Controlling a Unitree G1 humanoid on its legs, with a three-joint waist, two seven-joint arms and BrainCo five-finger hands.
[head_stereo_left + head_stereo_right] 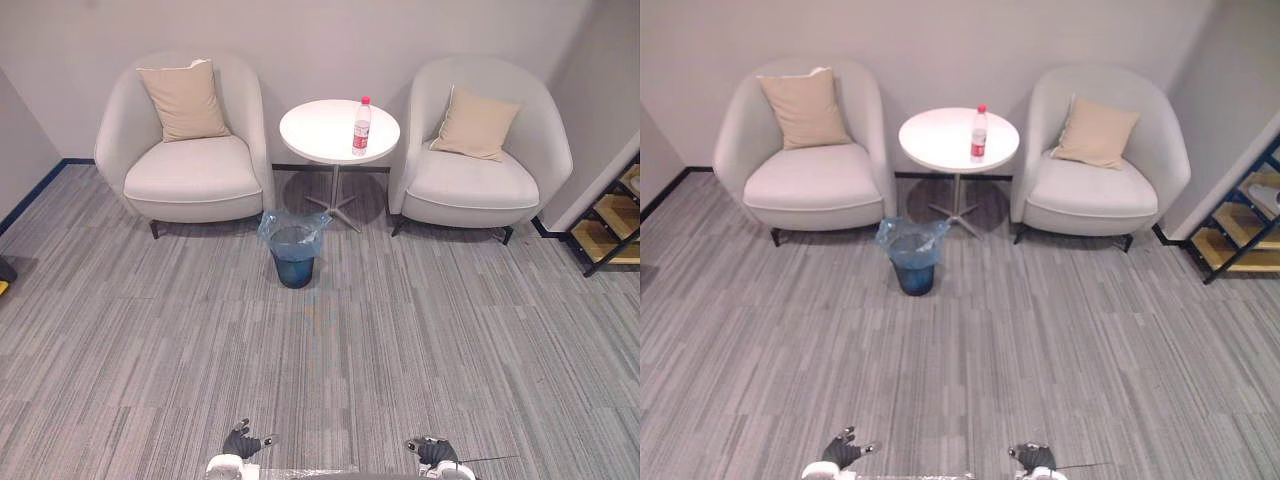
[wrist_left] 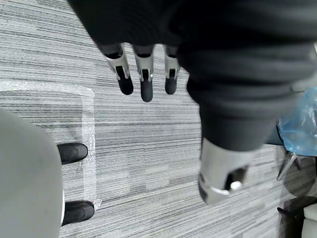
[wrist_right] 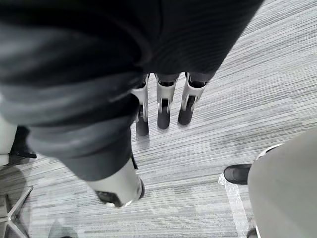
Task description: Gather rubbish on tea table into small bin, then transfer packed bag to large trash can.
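A clear plastic bottle with a red cap and red label stands upright near the right edge of the round white tea table. On the carpet in front of the table sits the small dark bin, lined with a blue plastic bag. My left hand and right hand hang low at the near edge of the eye views, far from the table. Each wrist view has straight, relaxed fingers over bare carpet, holding nothing.
Two pale armchairs flank the table, the left one and the right one, each with a beige cushion. A wooden shelf with a black frame stands at the far right. Grey striped carpet lies between me and the bin.
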